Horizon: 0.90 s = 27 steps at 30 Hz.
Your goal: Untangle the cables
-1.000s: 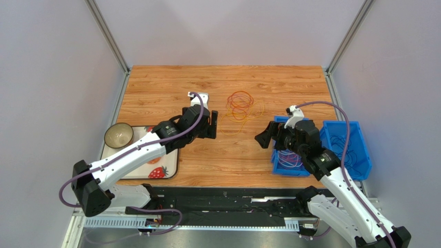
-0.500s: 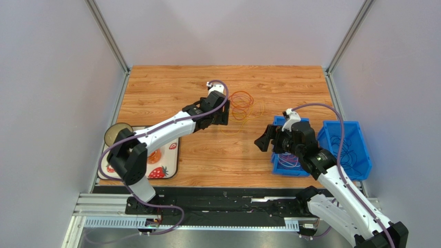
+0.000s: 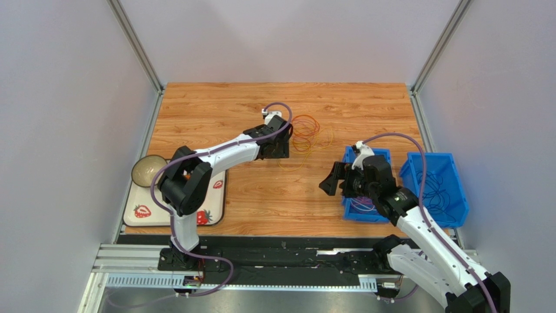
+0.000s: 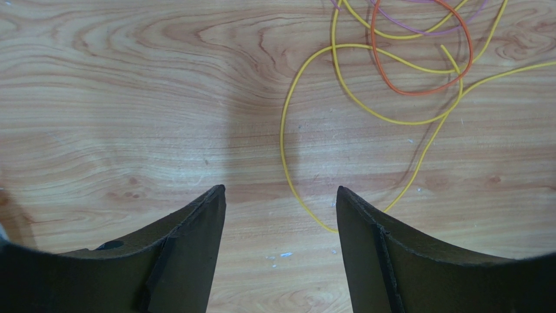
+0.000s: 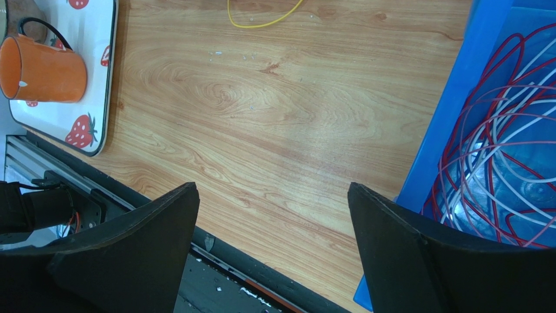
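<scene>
Wooden table [image 3: 215,111] — cables [image 3: 303,130] toward its far edge are left tangled, others sorted into bins [image 3: 438,157] at the right edge; left gripper [image 4: 280,208] is closing and right gripper [image 5: 274,202] is held spread, both empty.

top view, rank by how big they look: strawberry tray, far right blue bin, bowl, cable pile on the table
1. strawberry tray, partly hidden by the left arm
2. far right blue bin, close to the tray, so that order is unsure
3. cable pile, a loose spread
4. bowl
</scene>
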Available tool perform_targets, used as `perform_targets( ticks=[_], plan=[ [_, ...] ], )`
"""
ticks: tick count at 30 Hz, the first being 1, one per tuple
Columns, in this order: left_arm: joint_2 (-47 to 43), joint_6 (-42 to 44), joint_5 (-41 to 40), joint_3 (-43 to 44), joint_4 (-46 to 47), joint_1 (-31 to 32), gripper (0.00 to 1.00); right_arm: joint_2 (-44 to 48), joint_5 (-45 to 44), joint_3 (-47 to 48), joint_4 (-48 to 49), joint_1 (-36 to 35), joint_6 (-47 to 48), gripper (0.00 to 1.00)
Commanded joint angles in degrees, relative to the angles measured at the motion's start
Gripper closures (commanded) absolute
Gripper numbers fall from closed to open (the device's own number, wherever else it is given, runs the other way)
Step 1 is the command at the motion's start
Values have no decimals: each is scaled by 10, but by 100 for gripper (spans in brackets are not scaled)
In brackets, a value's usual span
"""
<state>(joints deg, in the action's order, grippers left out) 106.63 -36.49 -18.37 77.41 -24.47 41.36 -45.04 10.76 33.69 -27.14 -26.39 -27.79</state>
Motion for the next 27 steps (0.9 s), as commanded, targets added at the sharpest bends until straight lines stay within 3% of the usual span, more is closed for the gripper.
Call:
perform_targets(
  ticks=[1, 8, 15, 27],
  plan=[
    [28, -93, 4, 54, -29, 1, 31, -15, 17, -3, 31, -2, -1, 11],
    [32, -242, 13, 57, -77, 1, 33, -34, 22, -12, 50, -2, 1, 11],
    [4, -362, 81, -35, 9, -12, 38, -39, 19, -10, 49, -1, 9, 11],
    [44, -406, 87, -18, 15, -15, 45, -49, 29, -11, 57, -1, 8, 11]
  ],
)
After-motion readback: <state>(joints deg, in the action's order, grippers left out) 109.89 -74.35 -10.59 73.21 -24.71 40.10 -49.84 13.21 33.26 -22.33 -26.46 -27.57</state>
